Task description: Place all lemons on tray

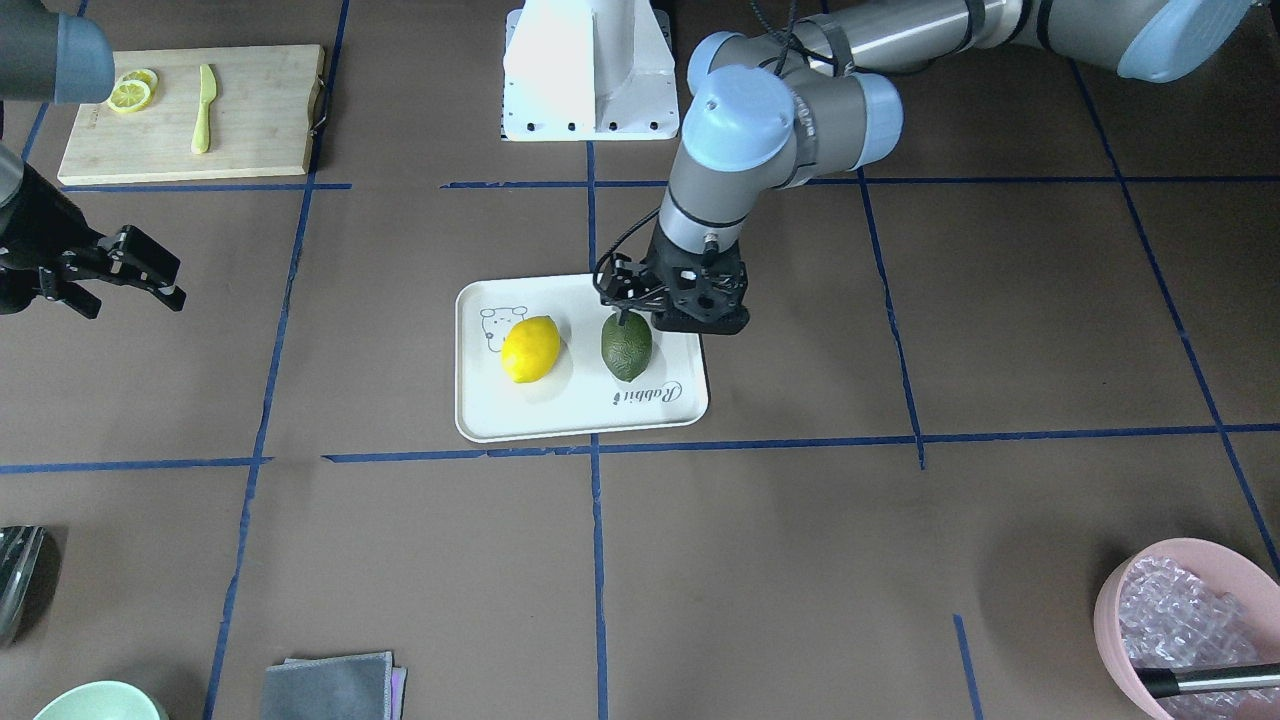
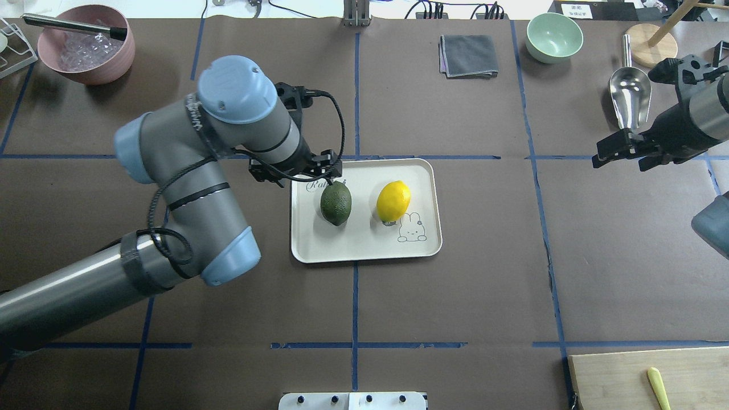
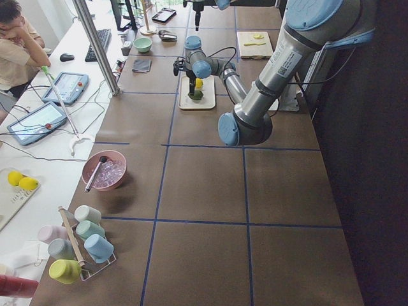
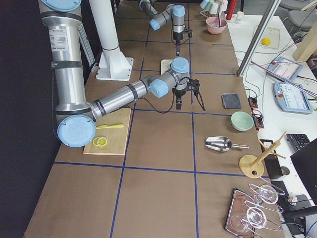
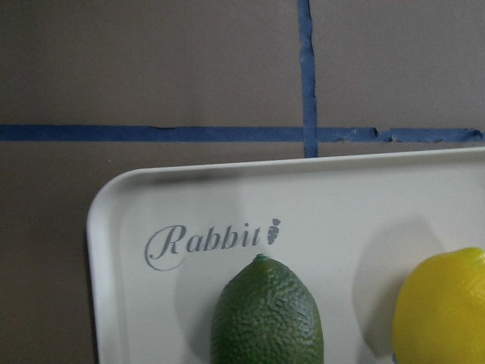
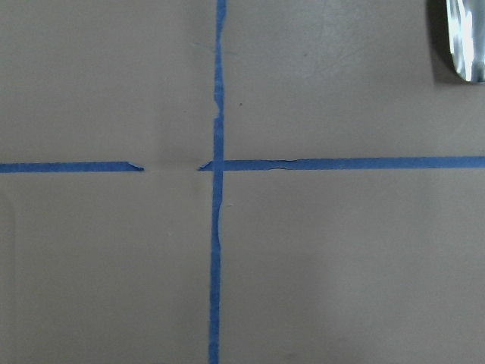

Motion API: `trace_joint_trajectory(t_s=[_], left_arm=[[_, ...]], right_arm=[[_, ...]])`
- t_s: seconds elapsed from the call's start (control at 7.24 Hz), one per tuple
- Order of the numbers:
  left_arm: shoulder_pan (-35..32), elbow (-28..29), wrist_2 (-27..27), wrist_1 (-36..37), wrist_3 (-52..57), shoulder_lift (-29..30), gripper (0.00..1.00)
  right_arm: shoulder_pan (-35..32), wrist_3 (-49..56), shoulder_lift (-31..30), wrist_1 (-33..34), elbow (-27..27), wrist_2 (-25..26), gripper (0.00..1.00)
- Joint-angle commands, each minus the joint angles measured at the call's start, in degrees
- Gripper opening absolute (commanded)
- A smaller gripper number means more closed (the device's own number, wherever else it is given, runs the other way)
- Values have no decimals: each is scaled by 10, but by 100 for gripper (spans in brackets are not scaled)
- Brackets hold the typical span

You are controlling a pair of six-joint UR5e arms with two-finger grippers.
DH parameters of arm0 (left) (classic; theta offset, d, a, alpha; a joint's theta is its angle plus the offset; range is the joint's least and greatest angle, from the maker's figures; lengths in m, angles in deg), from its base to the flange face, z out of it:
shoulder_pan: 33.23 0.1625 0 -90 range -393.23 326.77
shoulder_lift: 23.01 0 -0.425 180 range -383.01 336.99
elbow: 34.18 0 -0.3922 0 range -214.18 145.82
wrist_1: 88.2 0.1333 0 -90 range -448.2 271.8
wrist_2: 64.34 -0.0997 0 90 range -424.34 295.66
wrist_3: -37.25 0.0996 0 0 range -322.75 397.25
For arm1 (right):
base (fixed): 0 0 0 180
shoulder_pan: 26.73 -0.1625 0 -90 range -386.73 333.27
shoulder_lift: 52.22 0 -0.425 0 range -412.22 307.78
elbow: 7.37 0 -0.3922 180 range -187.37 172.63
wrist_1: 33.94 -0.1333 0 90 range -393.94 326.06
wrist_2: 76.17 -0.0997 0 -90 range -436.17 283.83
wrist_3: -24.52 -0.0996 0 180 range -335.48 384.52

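The cream tray lies mid-table, also in the overhead view and the left wrist view. The yellow lemon and the green lemon both rest on it, side by side and apart. My left gripper hovers over the tray's edge beside the green lemon, open and empty, with one fingertip close to the lemon's tip. My right gripper is open and empty, far off to the side.
A bamboo cutting board holds lemon slices and a small knife. A pink bowl, a grey cloth, a green bowl and a metal scoop stand along the far side.
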Motion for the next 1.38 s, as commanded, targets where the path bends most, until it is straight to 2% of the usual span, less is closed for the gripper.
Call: trace_joint_trajectory(t_s=[0.0,0.14,0.28,0.41,0.55,0.83,1.11,1.24], left_arm=[[-44,-130,4,21,90,-121,100],[-65,-181,6,21,156,-202,100],[-120,-188,33,22,244,-255,100],[-199,-181,95,22,380,-309,100],[-268,-169,112,29,509,-357,100],[-417,-73,136,42,752,-378,100],[-509,21,144,39,840,-374,100],[-530,52,158,42,849,-375,100]], right_arm=[[-49,100,-29,2,-23,-5,100],[-75,148,-43,2,-38,-6,100],[-104,199,-55,2,-58,-11,100],[-140,259,-55,2,-100,-31,100],[-167,320,-53,2,-138,-35,100],[-222,409,-53,4,-190,-43,100],[-253,485,-49,70,-193,-45,100],[-258,487,-29,98,-191,-46,100]])
